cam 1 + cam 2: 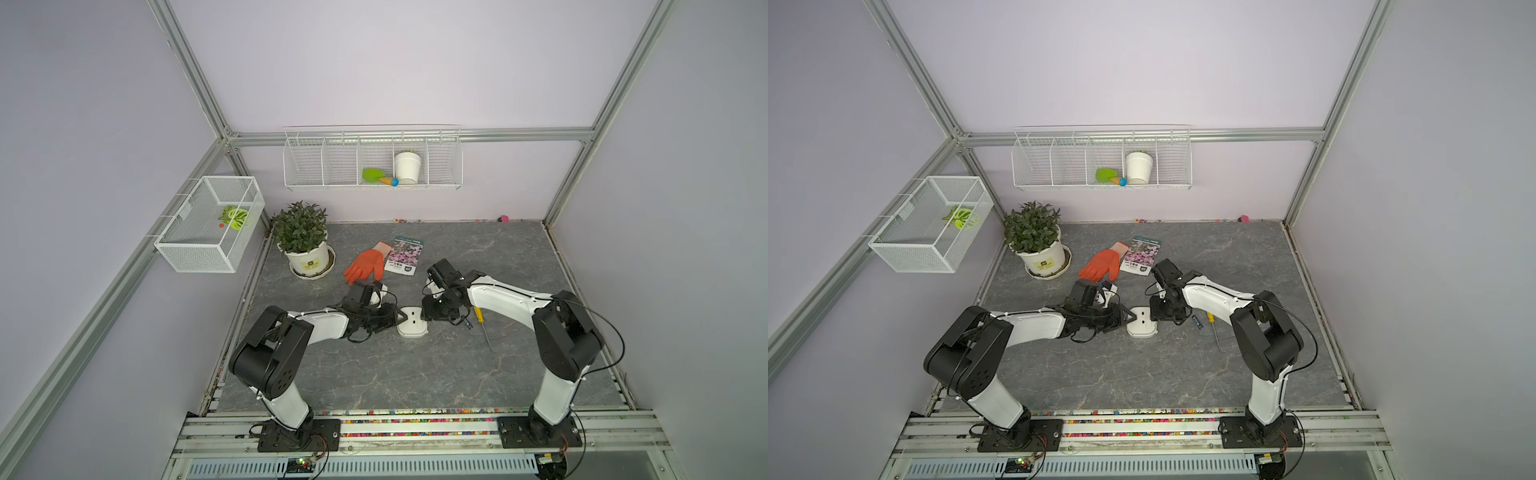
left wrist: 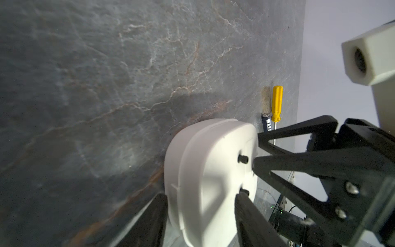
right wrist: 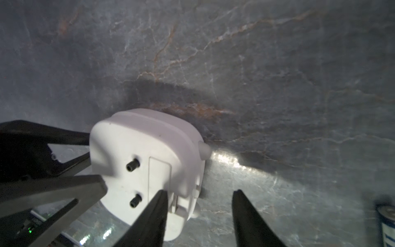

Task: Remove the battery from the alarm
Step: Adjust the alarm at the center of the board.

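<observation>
Battery (image 1: pixel 468 323): dark cylinder, lying on the grey table (image 1: pixel 374 374) at the alarm's 3 o'clock in both top views, just beside the yellow-handled screwdriver (image 1: pixel 478 314), no gripper on it. Alarm: white, back up, slot cover (image 3: pixel 159 171) apparently seated; left gripper (image 2: pixel 201 194) part open, not yet clamped across its body from 9 o'clock, right gripper (image 3: pixel 198 192) at 3 o'clock, jaws apart, holding nothing. Status, as judged: work on the alarm not finished; remaining, closing of the left gripper on it and the right gripper's work at its back.
</observation>
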`<state>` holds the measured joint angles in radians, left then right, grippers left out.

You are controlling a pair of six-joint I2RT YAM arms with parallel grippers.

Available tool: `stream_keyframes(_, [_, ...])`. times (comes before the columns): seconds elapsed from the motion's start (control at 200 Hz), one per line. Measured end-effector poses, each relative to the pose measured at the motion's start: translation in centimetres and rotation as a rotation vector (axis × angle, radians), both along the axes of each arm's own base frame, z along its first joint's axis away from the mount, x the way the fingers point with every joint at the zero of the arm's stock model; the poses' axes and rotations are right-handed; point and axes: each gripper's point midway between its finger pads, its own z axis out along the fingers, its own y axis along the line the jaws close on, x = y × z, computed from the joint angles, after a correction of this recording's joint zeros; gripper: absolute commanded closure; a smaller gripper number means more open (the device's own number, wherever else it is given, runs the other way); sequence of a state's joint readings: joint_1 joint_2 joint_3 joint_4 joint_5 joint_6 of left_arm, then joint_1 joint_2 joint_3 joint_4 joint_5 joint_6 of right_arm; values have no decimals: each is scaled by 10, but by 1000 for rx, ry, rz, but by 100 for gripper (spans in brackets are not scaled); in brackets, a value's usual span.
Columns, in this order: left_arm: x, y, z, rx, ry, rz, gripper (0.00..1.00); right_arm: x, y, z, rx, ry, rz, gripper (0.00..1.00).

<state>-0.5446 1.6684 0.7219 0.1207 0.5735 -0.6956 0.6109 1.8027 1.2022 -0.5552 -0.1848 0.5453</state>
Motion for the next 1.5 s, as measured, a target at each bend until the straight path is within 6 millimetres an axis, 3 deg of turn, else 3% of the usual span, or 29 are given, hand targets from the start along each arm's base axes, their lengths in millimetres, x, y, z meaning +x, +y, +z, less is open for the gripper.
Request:
stream_keyframes(0.11, [1,1,8,-7,-15,5,43,2,-12,20,43,-104,31,18])
stream_keyframes(0.255, [3,2,18,-29,-32,15,46,20,-23,77,121,-382,138,7])
stream_keyframes(0.355, [5,4,18,-36,-26,23,48,23,-23,109,141,-604,312,2])
stream_keyframes(0.42, [5,3,19,-40,-24,25,50,14,-17,115,137,-714,474,2])
stream_keyframes(0.655, [5,3,7,-29,1,29,55,-14,3,79,44,-787,979,2])
stream_keyframes(0.85, [3,3,-8,-17,36,21,56,-20,19,49,13,-728,1204,2])
stream_keyframes(1.015, [6,0,-5,-25,29,19,56,-21,29,30,6,-642,1291,2])
stream_keyframes(1.2, [6,0,-6,-24,30,19,56,-10,37,19,-19,-593,1310,2])
stream_keyframes(1.5, [6,0,-6,-24,30,19,56,-9,41,4,-31,-520,1330,2])
